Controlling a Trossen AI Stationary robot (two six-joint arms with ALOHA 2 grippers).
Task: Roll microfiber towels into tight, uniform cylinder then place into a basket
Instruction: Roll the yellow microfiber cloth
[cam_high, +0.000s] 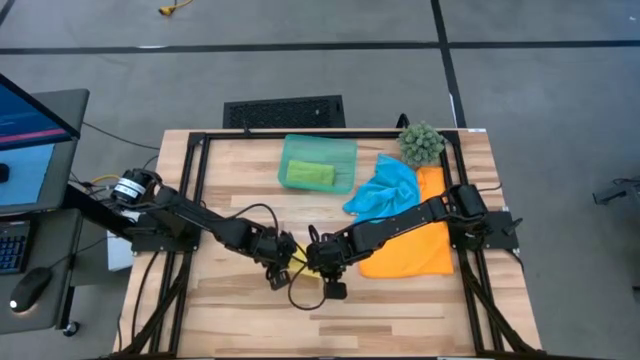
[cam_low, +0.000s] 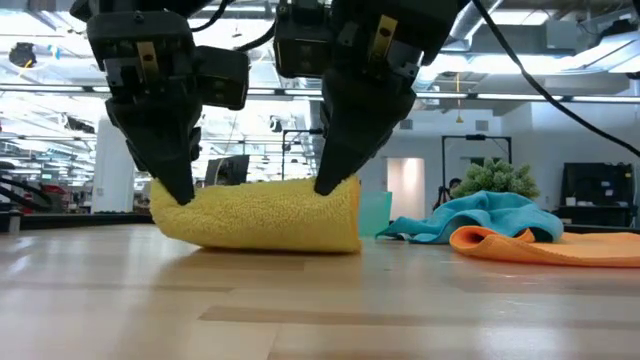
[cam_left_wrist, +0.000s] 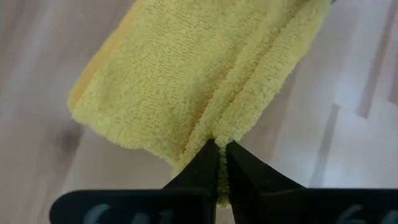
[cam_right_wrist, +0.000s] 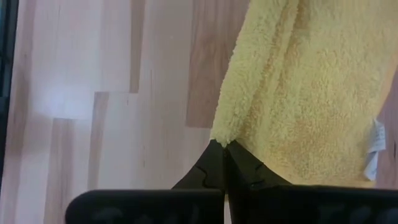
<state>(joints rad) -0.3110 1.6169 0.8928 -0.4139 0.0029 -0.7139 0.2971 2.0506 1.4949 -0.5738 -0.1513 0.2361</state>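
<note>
Yellow towel (cam_low: 262, 212) folded into a strip, not yet rolled up, its edge held by both grippers near the middle of the front half of the table. Green towel (cam_high: 309, 174) already rolled (a short, neat log) and resting inside the translucent teal basket (cam_high: 343, 151) by the back edge. Blue towel (cam_high: 385, 190) crumpled, overlapping the flat orange towel (cam_high: 415, 250) near the right edge.
</note>
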